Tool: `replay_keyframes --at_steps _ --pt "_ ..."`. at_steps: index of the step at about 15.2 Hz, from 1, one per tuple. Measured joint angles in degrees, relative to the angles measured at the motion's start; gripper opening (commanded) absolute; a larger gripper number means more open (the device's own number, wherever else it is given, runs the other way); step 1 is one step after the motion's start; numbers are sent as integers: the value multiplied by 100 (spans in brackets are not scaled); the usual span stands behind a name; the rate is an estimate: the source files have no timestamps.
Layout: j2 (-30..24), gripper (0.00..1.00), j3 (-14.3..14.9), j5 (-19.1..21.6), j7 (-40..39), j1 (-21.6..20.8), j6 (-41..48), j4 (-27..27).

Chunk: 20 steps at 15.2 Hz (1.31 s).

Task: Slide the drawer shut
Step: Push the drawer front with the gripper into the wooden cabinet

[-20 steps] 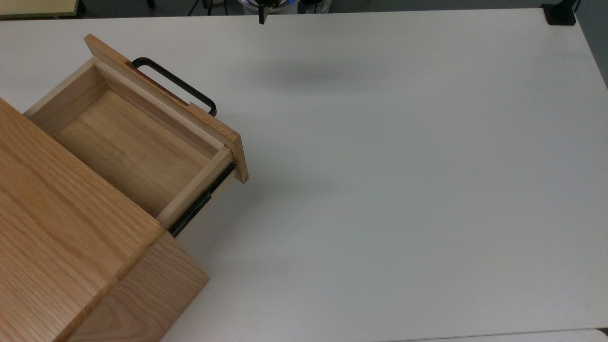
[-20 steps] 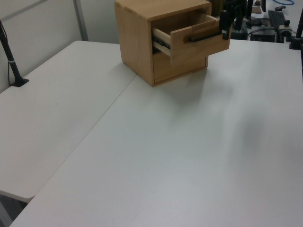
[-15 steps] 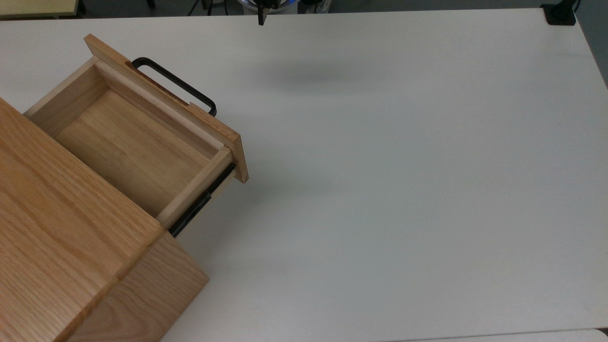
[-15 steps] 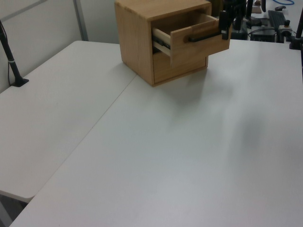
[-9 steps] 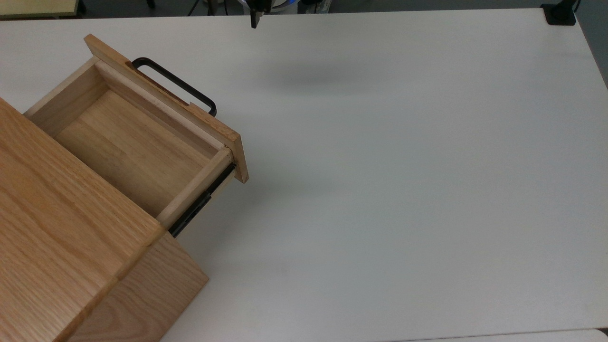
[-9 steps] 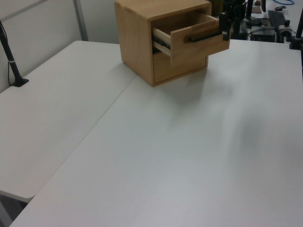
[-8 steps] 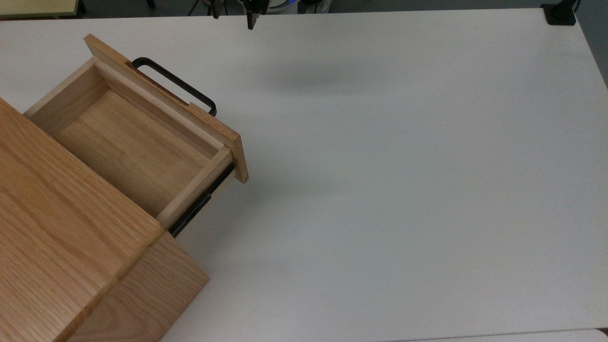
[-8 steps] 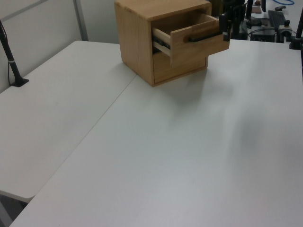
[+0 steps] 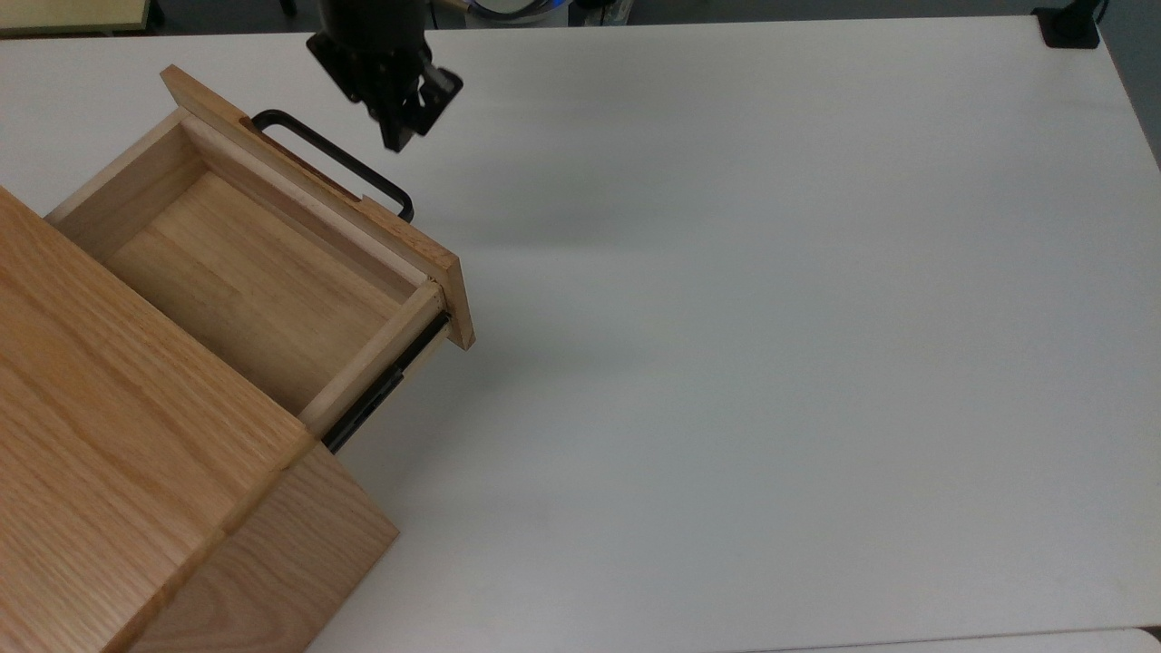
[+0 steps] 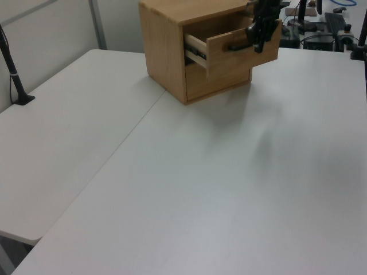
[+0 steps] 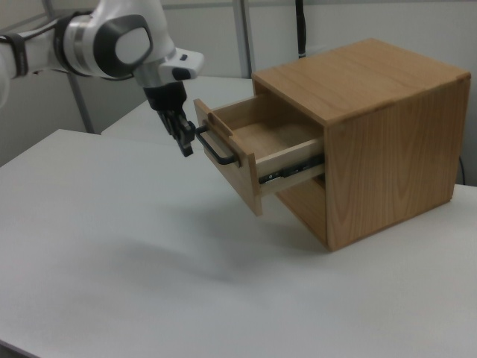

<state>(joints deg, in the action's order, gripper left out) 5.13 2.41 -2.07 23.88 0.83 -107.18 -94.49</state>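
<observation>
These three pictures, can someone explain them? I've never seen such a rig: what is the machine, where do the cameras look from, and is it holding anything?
The machine is a robot arm ending in a two-finger gripper. All three pictures show one moment: the top view looks down on the white table, the left and right views look across it from opposite sides. On the table stands an oak cabinet with its drawer pulled out and empty. The gripper hangs in front of the drawer's black handle, close to it, holding nothing. Nothing else lies on the table.
</observation>
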Motion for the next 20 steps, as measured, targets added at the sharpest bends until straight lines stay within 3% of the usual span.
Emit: replay_keyframes --at_steps 7,12,15,16,19,20 --pt "592 1 172 -431 187 147 -1928 49" --pt "1467 1 330 -513 194 382 -2807 935" --pt "1677 7 358 -627 193 417 -3143 999" --pt "1695 19 358 -650 193 422 -3204 998" --pt "1693 96 358 -652 194 431 -3245 993" --pt "1658 100 350 -650 194 427 -3204 983"
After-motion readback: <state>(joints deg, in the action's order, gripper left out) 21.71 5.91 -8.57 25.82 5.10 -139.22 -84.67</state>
